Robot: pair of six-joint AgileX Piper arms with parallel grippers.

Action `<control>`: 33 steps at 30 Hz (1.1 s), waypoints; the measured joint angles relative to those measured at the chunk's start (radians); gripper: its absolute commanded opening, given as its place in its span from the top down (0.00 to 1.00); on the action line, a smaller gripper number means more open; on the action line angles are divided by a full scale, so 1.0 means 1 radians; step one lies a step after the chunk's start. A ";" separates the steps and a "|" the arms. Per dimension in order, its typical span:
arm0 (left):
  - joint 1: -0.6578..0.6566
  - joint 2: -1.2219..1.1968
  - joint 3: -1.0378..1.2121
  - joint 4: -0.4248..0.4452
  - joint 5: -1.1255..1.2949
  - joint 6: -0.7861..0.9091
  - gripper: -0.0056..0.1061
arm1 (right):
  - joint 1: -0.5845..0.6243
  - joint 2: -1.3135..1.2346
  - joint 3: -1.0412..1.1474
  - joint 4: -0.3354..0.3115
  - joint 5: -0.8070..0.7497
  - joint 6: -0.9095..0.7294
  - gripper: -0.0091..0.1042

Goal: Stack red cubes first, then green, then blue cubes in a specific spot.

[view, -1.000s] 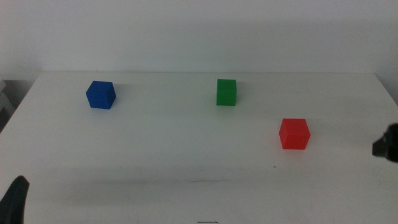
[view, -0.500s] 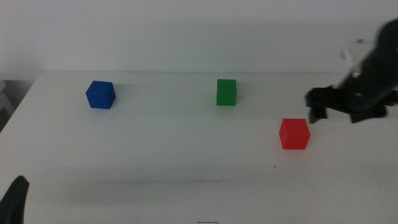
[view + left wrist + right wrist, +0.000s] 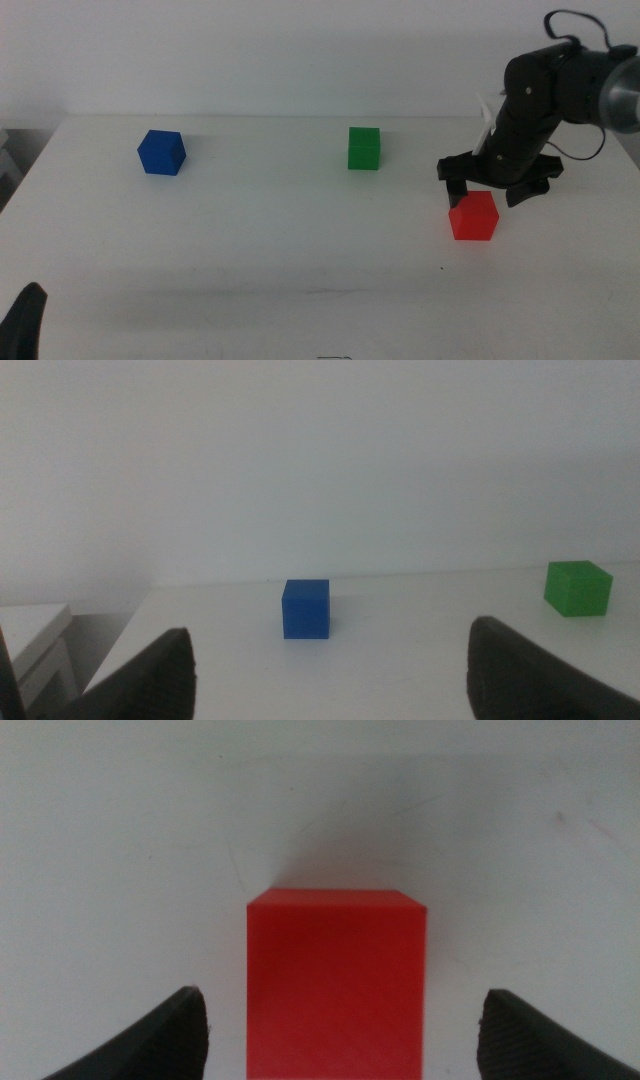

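Red cube (image 3: 338, 982), between spread right gripper (image 3: 340, 1030) jaws

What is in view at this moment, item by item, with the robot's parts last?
red cube: one, bright red, on the table's right side, apart from the others
green cube: one, green, far centre
blue cube: one, dark blue, far left
table: one, white
right hand: one, dark, open, poised directly over the red cube, not touching it
left hand: one, dark, open, waiting at the near left corner
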 measured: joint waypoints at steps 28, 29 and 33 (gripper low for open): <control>0.000 -0.001 0.000 0.000 0.000 0.000 0.12 | 0.216 0.036 -0.060 -0.058 0.033 0.213 0.93; 0.000 -0.001 0.000 0.000 0.000 0.000 0.12 | 0.241 0.042 -0.078 -0.059 0.035 0.233 0.93; 0.000 -0.001 0.000 0.000 0.000 0.000 0.12 | 0.349 0.098 -0.159 -0.057 0.078 0.305 0.93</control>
